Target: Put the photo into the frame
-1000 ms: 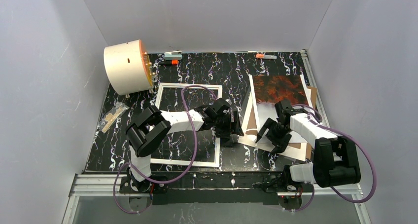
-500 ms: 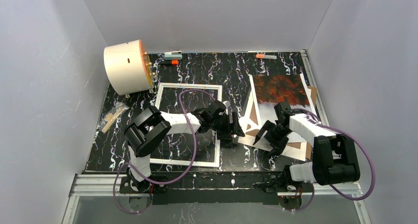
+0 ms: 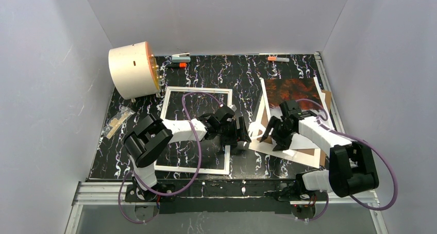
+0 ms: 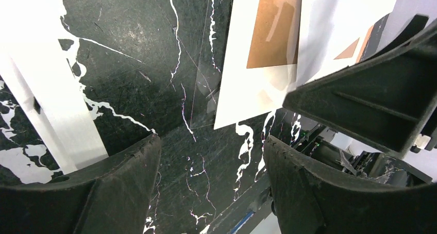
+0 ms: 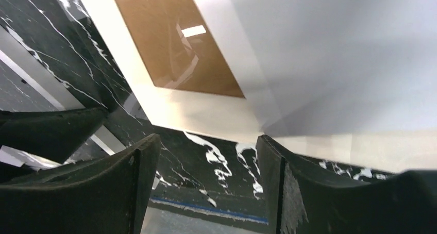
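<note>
The white frame [image 3: 227, 156] lies flat left of centre, and its rail shows as a white strip [image 4: 51, 105] in the left wrist view. The photo [image 3: 291, 91] lies at the right on a white mat [image 3: 257, 144], red-orange half farthest from me, its pale half [image 5: 335, 53] partly under my right arm. A brown board [image 5: 175, 43] shows through the mat's cut-out. My left gripper [image 3: 244, 135] [image 4: 211, 156] hovers open over bare tabletop between frame and mat. My right gripper [image 3: 273, 139] [image 5: 206, 156] is open above the mat's near-left edge, holding nothing.
A cream drum with an orange face [image 3: 133, 69] stands at the back left. A small clear packet [image 3: 117, 121] lies by the left edge. Clips and a marker [image 3: 180, 57] lie along the back wall. Grey walls enclose the table. The right gripper's finger [image 4: 371, 89] crowds the left wrist view.
My right gripper has moved left and away from me over the mat, its jaws a little narrower. The left gripper drifted slightly left. Frame and photo have not moved.
</note>
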You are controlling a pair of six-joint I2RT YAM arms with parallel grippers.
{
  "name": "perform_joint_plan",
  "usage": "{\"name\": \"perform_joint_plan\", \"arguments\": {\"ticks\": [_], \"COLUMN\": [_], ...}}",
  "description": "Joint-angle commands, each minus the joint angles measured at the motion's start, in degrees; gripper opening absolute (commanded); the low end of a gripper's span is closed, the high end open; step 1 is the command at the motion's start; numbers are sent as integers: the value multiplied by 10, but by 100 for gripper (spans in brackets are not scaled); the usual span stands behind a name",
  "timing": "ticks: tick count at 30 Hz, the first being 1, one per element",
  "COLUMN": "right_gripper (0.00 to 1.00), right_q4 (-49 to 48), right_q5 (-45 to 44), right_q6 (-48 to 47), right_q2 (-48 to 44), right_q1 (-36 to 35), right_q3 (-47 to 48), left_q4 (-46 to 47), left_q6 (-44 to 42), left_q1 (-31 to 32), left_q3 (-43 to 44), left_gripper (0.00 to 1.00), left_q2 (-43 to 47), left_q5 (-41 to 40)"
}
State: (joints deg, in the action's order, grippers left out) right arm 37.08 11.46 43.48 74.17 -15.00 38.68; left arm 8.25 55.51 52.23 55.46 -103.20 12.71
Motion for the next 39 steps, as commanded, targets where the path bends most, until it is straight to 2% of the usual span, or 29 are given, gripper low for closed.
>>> {"name": "perform_joint_plan", "arguments": {"ticks": [1,6,12,18,23,34,39], "right_gripper": [76,70,68,68,69,70,70], "right_q4": [-44,-59,-64,-86,-110,-164,-187], "right_q5": [-55,-93,-104,-65,-19,31,49], "right_q6": [-13,-36,-34,-25,-22,-15,-14], "right_q2": [41,91,127,149,170,207,223], "right_q1": [-28,-44,-67,-79,-80,-80,-79], "right_q3": [36,61,55,29,9,-21,-34], "left_q4": [-44,-25,-26,-32,-25,117,156], "left_q6": [-11,-8,-16,-23,-15,59,74], "left_q1": [-3,-3,-4,-12,-12,-23,-27], "left_q3": [-5,0,15,23,24,-41,-53], "left_gripper": [71,70,67,67,67,67,68], "left_q2": [-16,-30,-50,-70,-90,-78,-69], "left_q5": [-26,-21,-17,7,68,140,146]}}
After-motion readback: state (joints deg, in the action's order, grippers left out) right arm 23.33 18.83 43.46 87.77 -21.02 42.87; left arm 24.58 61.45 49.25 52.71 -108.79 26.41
